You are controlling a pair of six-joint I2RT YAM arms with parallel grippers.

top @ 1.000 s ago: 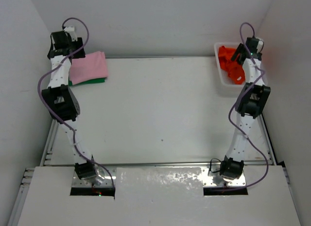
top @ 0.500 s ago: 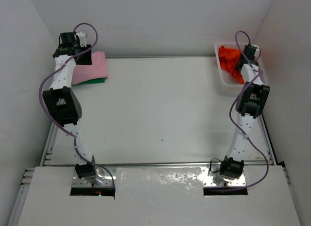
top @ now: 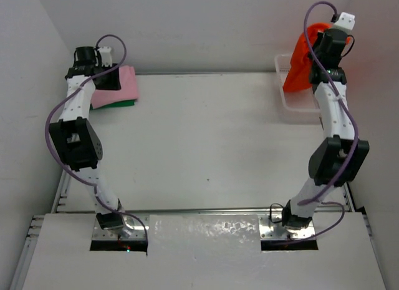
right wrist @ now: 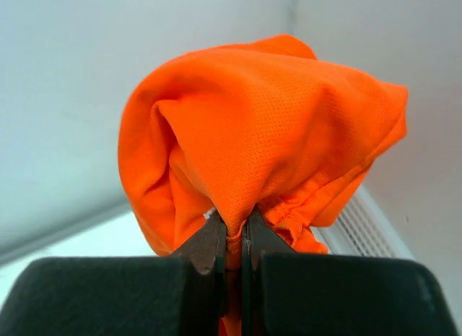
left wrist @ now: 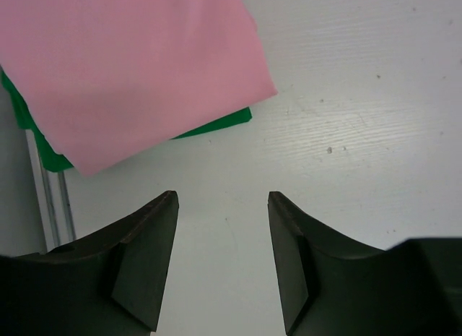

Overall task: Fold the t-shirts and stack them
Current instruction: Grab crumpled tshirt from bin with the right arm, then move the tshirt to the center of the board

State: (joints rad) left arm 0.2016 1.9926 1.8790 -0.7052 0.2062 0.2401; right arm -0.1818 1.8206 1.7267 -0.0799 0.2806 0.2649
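Overhead, orange shirt (top: 298, 65) dangling, close-up right hand (right wrist: 235, 238) pinching it, left hand (left wrist: 220, 267) spread

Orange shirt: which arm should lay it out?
Right. The right gripper is shut on the orange shirt, lifted above the basket; the left gripper hangs open, empty, beside the pink shirt and green shirt.

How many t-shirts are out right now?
3. The pink shirt lies on the green shirt at the table's far left; the orange shirt hangs from the right gripper over the basket, whose inside is partly hidden.
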